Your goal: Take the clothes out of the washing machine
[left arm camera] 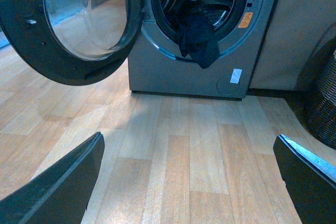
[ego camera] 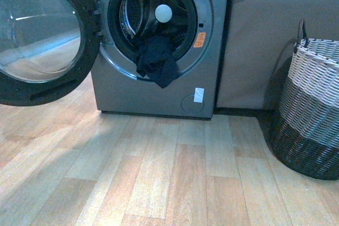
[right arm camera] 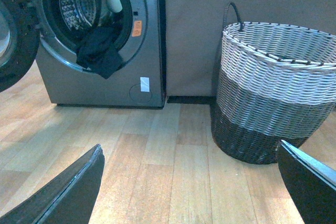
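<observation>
Draping over the lower rim of the washing machine (ego camera: 153,99), the clothes (ego camera: 157,62) hang half out of the drum (ego camera: 132,11), while the left end effector (left arm camera: 188,136) and right end effector (right arm camera: 190,145) both gape wide, empty, above the floor (ego camera: 159,173)

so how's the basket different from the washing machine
The washing machine is smooth grey metal; the basket is woven, pale above and dark below. The machine opens at the front, its door swung wide; the basket opens at the top. Both stand on the wood floor.
</observation>
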You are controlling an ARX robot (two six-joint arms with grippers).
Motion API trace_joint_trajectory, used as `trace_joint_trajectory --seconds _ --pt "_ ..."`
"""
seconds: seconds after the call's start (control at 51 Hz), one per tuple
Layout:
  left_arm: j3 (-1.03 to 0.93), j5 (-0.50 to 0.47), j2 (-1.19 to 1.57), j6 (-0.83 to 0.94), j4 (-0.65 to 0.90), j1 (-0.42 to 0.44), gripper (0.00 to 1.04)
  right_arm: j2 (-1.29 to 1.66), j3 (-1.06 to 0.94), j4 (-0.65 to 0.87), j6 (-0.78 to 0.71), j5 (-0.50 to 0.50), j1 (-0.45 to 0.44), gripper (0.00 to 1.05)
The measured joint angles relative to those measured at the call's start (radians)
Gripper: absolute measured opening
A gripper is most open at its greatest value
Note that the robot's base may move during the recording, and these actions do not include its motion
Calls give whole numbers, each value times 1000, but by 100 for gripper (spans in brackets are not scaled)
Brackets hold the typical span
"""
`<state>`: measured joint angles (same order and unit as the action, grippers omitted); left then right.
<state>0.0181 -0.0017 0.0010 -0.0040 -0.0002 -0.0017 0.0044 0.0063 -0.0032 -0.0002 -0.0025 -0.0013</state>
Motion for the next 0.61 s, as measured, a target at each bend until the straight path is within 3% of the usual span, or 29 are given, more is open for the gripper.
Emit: trace_joint_trajectory --seconds 0.608 --pt "0 0 0 0 0 0 98 0 0 0 0 0 0 97"
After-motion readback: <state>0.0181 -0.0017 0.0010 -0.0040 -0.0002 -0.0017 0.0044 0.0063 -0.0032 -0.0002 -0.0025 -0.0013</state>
